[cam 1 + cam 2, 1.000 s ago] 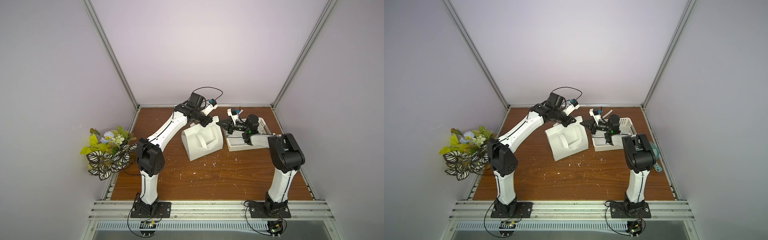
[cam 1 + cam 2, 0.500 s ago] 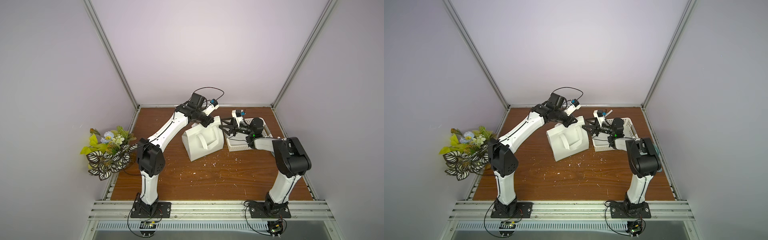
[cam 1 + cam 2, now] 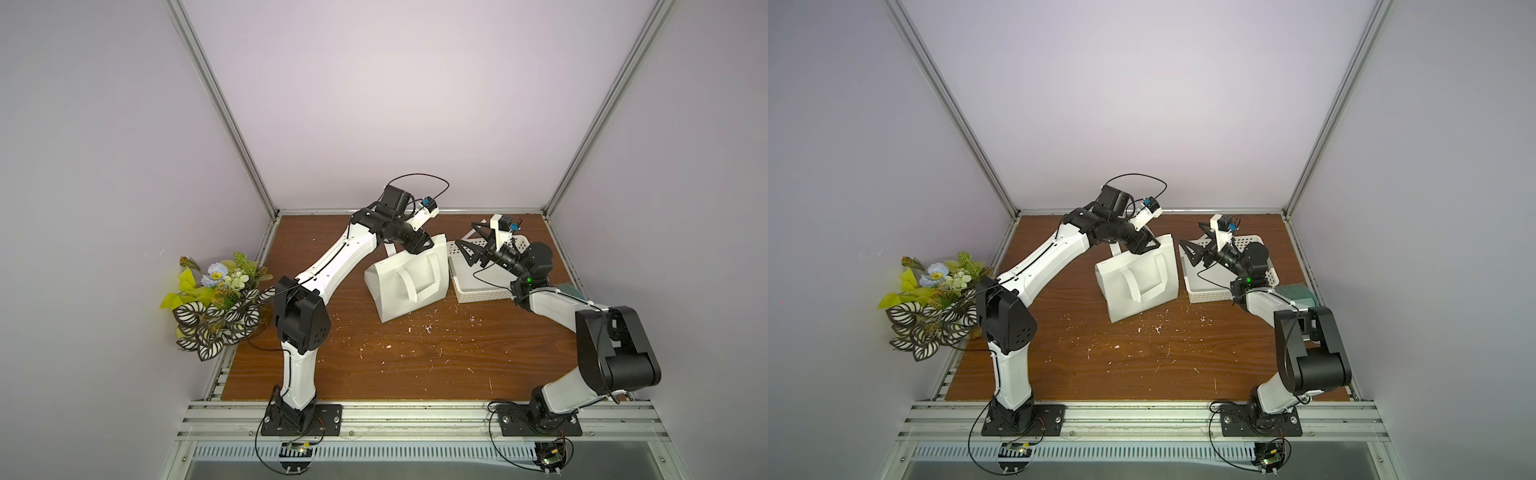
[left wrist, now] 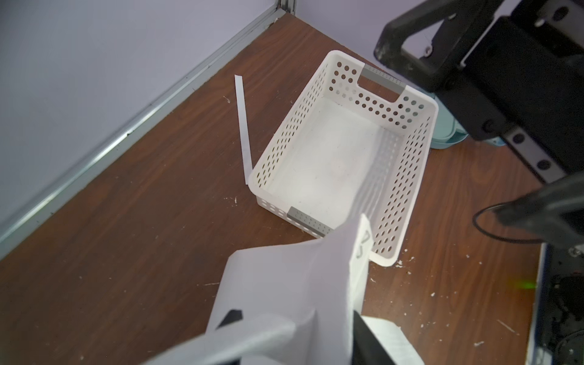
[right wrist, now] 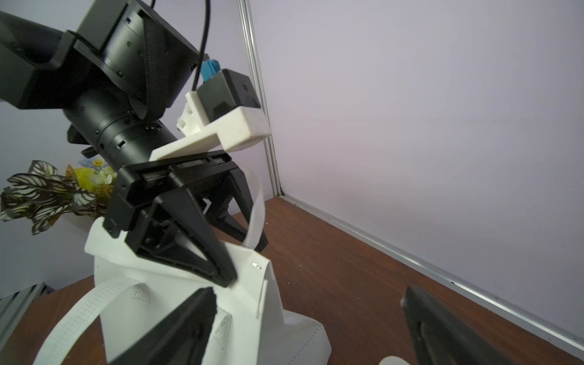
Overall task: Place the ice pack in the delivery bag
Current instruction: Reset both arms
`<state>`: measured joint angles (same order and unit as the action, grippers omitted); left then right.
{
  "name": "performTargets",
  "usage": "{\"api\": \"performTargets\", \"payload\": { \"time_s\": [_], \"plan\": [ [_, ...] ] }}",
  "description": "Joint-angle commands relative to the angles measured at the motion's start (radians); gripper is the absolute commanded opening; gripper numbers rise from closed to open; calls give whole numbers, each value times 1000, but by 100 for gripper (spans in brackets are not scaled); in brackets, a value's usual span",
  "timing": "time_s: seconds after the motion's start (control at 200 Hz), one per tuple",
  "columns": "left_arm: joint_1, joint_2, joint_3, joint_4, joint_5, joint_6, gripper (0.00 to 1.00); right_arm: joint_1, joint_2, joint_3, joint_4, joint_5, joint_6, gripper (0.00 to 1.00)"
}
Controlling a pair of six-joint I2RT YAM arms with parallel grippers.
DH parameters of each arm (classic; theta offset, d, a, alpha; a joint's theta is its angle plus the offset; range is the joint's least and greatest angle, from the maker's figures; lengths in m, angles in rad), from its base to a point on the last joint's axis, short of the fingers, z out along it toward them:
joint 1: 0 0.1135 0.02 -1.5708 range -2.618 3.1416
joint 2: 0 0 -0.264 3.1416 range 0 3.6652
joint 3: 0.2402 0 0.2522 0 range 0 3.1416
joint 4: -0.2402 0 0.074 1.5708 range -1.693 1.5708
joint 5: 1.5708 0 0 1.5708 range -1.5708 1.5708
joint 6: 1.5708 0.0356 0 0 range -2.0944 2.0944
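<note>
Right gripper [image 3: 464, 233] has opened, jaws wide and empty; left gripper [image 5: 245, 262] jaws stand parted at the delivery bag [image 3: 399, 291] rim. Withdraw both without tipping it.

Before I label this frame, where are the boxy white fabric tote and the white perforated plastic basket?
boxy white fabric tote [image 3: 388, 301]: in a top view, near side panel.
white perforated plastic basket [image 4: 292, 129]: left wrist view, perforated side wall.

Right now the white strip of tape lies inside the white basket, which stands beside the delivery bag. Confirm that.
Wrong on one point: the white strip of tape lies outside the white basket, with one end meeting the basket's corner, as the left wrist view shows. The basket does stand beside the delivery bag.
</note>
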<state>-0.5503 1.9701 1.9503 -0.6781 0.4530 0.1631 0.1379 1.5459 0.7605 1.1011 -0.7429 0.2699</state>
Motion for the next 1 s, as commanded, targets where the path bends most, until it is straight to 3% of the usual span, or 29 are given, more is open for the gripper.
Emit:
{"api": "performTargets", "payload": {
  "time_s": [0.0, 0.075, 0.16, 0.37, 0.53, 0.636, 0.831, 0.996],
  "plan": [
    [-16, -26, 27, -14, -26, 9, 64, 4, -60, -12, -18, 84, -23, 100],
    [-17, -42, 38, -14, -37, 6, 72, 4, -89, -21, -38, 94, -33, 100],
    [-16, -69, 45, -12, -70, 5, 100, 4, -120, -33, -56, 107, -35, 100],
    [-15, -144, 45, -12, -166, -39, 100, 5, -196, -69, -117, 180, -56, 100],
    [-14, -266, -28, 65, -364, -133, 100, 6, -292, -117, -196, 331, -80, 99],
    [-9, -446, -239, 249, -501, -184, 99, 7, -374, -172, -248, 470, -113, 100],
    [25, -936, -878, 859, -714, -238, 100, 8, -521, -260, -415, 753, -165, 100],
    [136, -1077, -1058, 772, -844, -345, 100, 10, -609, -349, -485, 935, -200, 100]
  ]
}}
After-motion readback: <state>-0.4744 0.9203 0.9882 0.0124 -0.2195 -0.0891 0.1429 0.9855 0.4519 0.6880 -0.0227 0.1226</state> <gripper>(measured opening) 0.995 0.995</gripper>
